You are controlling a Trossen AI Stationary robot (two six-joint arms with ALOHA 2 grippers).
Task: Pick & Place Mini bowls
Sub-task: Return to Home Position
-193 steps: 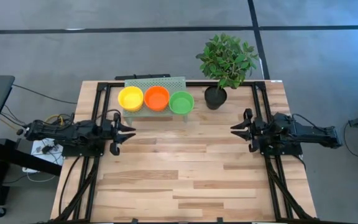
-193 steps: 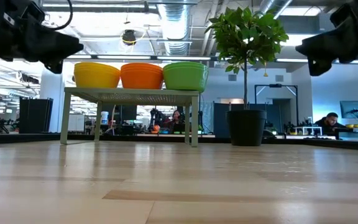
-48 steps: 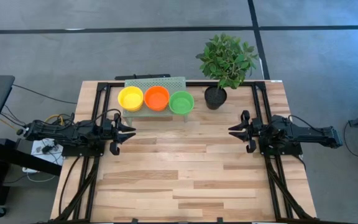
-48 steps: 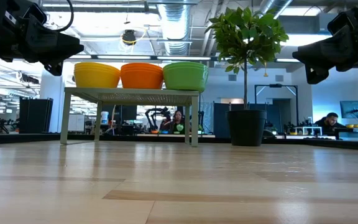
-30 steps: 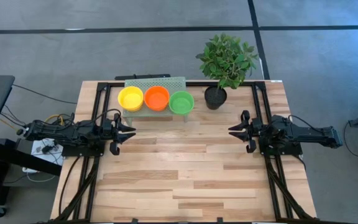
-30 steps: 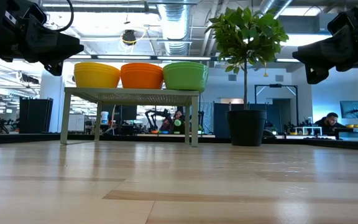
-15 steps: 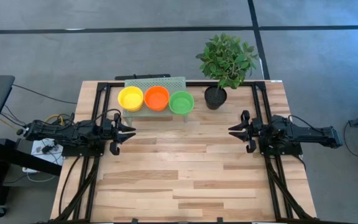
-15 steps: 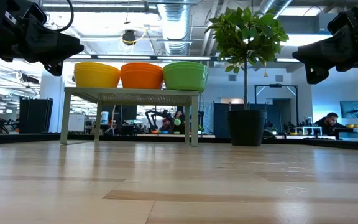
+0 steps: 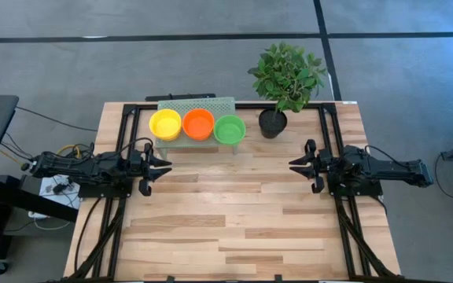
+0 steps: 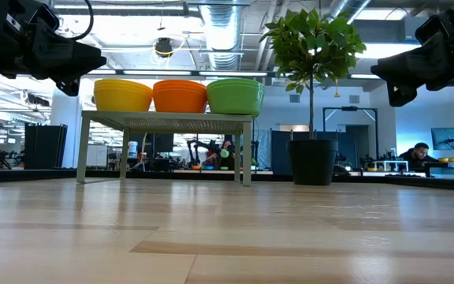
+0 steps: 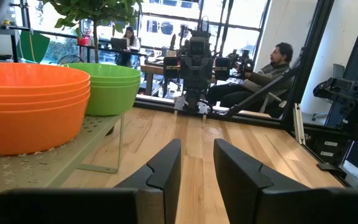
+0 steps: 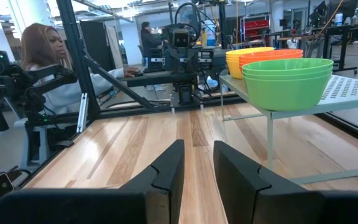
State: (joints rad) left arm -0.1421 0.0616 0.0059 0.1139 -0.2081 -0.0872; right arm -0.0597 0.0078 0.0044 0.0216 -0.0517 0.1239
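Three stacks of mini bowls [image 9: 198,123] on the rack [image 9: 211,103], both grippers empty

The bowls sit on top of the rack in one row, sorted by colour. A yellow stack [image 9: 165,124] is at the rack's end toward the left arm, an orange stack [image 9: 198,123] is in the middle, and a green stack [image 9: 230,129] is at the end toward the right arm, rim to rim. The left gripper [image 9: 163,167] hovers above the table [image 9: 234,228] in front of the rack, just off its yellow end, fingers apart and holding nothing. The right gripper [image 9: 296,166] hangs in front of the rack too, well off its green end, fingers likewise spread around a bare gap. A black plant pot [image 9: 272,123] stands just beside the rack's green end. In the right wrist view a seated person [image 12: 48,68] shows beyond the table, well away from the rack
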